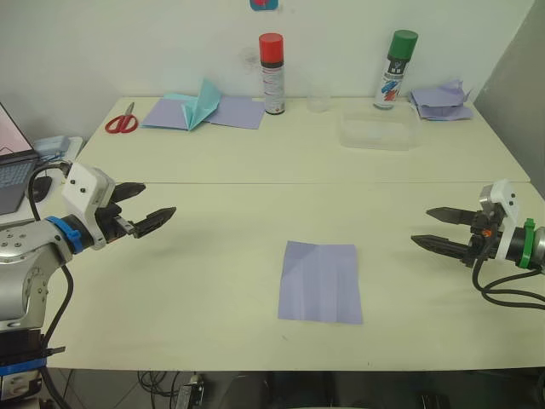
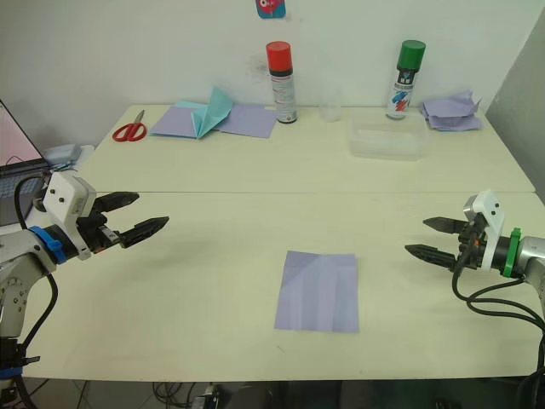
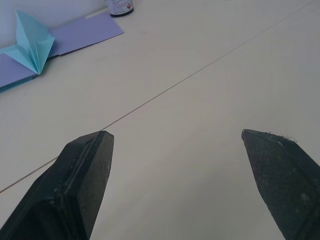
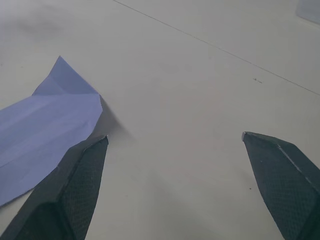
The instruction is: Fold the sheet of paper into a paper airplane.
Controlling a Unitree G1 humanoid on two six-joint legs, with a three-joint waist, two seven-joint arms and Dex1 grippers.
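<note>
- The left pincer (image 1: pixel 143 206) hovered above the left side of the counter (image 1: pixel 213 256), fingers spread wide, gripping nothing.
- The right pincer (image 1: pixel 436 228) hovered above the right side, fingers likewise apart and empty.
- The sheet of paper (image 1: pixel 321 281) lay flat on the counter between the two pincers, well apart from each, pale lavender with faint creases.
- At the counter's far edge sat a teal paper plane (image 1: pixel 201 104) on lavender sheets, red-handled scissors (image 1: pixel 123 120), two spray cans (image 1: pixel 272 74), a clear tray (image 1: pixel 378 134) and crumpled lavender paper (image 1: pixel 441 100).
</note>
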